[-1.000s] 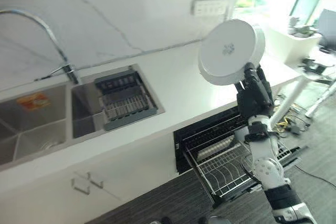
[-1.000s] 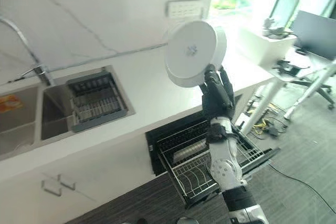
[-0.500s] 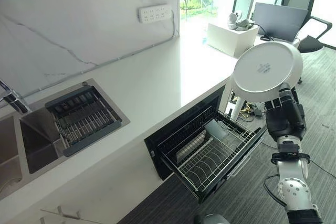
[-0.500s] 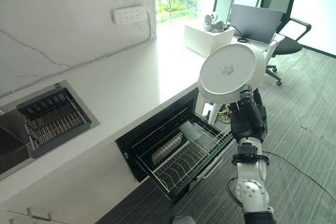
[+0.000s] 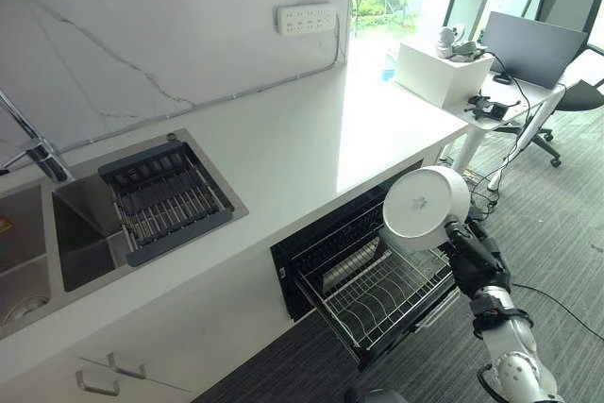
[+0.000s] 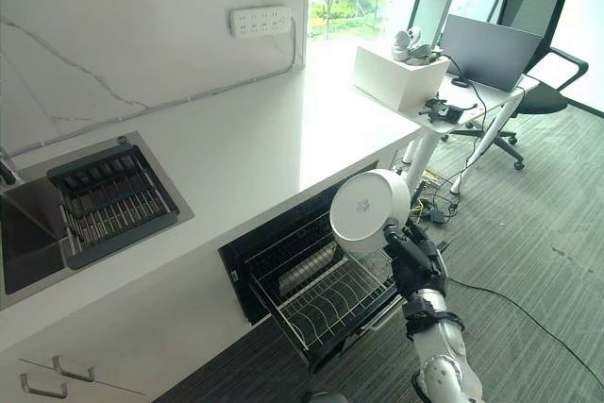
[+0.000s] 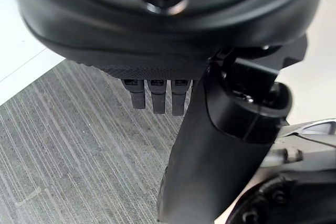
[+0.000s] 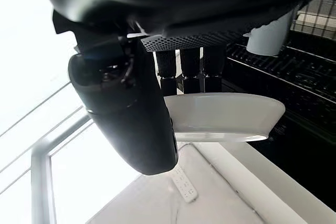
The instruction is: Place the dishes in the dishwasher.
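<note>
Gripping the white dish (image 5: 425, 207) upright, the right hand (image 5: 475, 257) hovers over the rack (image 5: 377, 294).

plate (image 5: 424, 207): white, smooth, glossy glaze
right hand (image 5: 475, 257): matt black casing
dishwasher rack (image 5: 392, 291): thin bright metal wire
counter (image 5: 302, 139): white, smooth, slight sheen
wall (image 5: 151, 25): polished marble look, grey veins
sink (image 5: 57, 243): brushed metal
drain tray (image 5: 170, 197): matt dark grey plastic
floor (image 5: 557, 243): grey ribbed carpet, rough
</note>
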Tool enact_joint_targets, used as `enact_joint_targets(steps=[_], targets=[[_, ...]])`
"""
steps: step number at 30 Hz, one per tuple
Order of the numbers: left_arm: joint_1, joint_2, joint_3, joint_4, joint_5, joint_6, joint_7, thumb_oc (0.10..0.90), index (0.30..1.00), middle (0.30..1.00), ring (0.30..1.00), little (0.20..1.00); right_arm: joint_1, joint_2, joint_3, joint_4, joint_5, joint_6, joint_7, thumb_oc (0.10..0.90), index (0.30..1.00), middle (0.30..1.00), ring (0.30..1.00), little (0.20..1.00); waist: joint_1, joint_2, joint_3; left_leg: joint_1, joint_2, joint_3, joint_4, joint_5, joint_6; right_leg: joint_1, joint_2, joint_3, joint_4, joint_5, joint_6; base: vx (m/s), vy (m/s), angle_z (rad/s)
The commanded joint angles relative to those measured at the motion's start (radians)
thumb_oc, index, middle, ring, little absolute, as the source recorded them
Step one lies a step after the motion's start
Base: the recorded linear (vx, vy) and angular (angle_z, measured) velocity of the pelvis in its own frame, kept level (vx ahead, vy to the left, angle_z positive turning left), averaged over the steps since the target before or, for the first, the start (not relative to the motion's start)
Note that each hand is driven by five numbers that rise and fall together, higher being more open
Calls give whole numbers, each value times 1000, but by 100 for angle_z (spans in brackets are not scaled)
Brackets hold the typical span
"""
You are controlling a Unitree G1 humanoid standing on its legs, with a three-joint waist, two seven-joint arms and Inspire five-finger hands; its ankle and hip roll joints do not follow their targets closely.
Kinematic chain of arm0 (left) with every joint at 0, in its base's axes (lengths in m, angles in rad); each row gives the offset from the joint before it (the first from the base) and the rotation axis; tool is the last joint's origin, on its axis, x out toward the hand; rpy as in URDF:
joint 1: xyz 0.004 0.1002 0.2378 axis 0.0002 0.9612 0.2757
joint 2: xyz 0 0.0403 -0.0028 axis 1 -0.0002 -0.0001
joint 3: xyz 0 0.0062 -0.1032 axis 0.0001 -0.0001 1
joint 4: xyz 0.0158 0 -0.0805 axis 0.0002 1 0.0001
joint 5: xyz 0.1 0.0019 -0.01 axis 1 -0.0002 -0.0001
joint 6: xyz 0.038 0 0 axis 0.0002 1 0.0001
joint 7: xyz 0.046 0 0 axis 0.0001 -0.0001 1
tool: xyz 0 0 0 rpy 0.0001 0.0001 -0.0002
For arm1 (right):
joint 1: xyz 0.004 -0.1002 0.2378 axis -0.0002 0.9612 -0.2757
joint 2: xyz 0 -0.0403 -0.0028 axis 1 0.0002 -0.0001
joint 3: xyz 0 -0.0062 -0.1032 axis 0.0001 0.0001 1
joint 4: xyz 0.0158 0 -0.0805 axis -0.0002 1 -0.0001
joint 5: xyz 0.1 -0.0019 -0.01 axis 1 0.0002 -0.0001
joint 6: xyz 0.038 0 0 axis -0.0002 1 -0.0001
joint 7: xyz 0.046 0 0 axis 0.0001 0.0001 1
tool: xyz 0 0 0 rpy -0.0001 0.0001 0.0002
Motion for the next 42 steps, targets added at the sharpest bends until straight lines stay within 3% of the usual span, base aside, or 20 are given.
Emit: enact_joint_targets(steps=[1, 6, 12, 13, 14, 21, 33, 42], targets=[[-65, -24, 6, -37, 26, 13, 21, 800, 900, 900, 900, 900, -118, -16, -55, -85, -69, -107, 44, 400, 300, 300, 300, 300, -5, 1, 27, 75, -2, -73, 61, -174, -33, 29, -61, 3, -19, -36, 129, 28, 23, 18], [-64, -18, 15, -49, 37, 27, 15, 800, 900, 900, 900, 900, -101, 6, -9, 8, -183, -105, 30, 400, 300, 300, 300, 300, 3, 3, 33, 73, -11, -86, 61, -177, -27, 33, -67, -3, -19, -36, 131, 29, 10, 11], [-72, -11, 3, -60, 25, 49, 21, 800, 900, 900, 900, 900, -134, -5, 70, 147, -408, -110, -67, 400, 300, 300, 300, 300, 27, 1, 46, 67, -17, -100, 61, -179, -22, 37, -76, -19, -19, -35, 132, 22, -8, 7], [-74, -16, -1, -64, 22, 13, 123, 800, 900, 900, 900, 900, -152, -7, 92, 179, -464, -95, -115, 400, 300, 300, 300, 300, 39, -1, 48, 61, -20, -110, 61, -182, -20, 36, -76, -24, -19, -37, 133, 47, -31, 24], [-80, -6, 9, -69, 16, 9, 158, 800, 900, 900, 900, 900, -164, -5, 113, 214, -493, -91, -154, 400, 300, 300, 300, 300, 47, -3, 50, 58, -22, -115, 61, -183, -20, 37, -77, -26, -19, -39, 133, 45, -27, 24], [-90, 13, 28, -91, -2, -21, 200, 800, 900, 900, 900, 900, -243, -44, 189, 354, -754, -40, -253, 400, 300, 300, 300, 300, 90, 2, 63, 52, -23, -139, 61, -178, -23, 54, -84, -52, -19, -41, 131, 33, 5, 15], [-109, 52, 37, -88, -9, -21, 227, 800, 900, 900, 900, 900, -367, -139, 275, 480, -966, 50, -335, 400, 300, 300, 300, 300, 159, -18, 81, 40, -29, -176, 61, -175, -16, 83, -91, -96, -19, -39, 133, 32, -20, 20], [-162, 90, 1, -56, 7, 11, 282, 800, 900, 900, 900, 900, -436, -131, 362, 627, -1045, 146, -414, 400, 300, 300, 300, 300, 202, -26, 127, 2, -23, -219, 61, -153, -4, 80, -74, -117, -19, -20, 129, 17, -59, 26]])
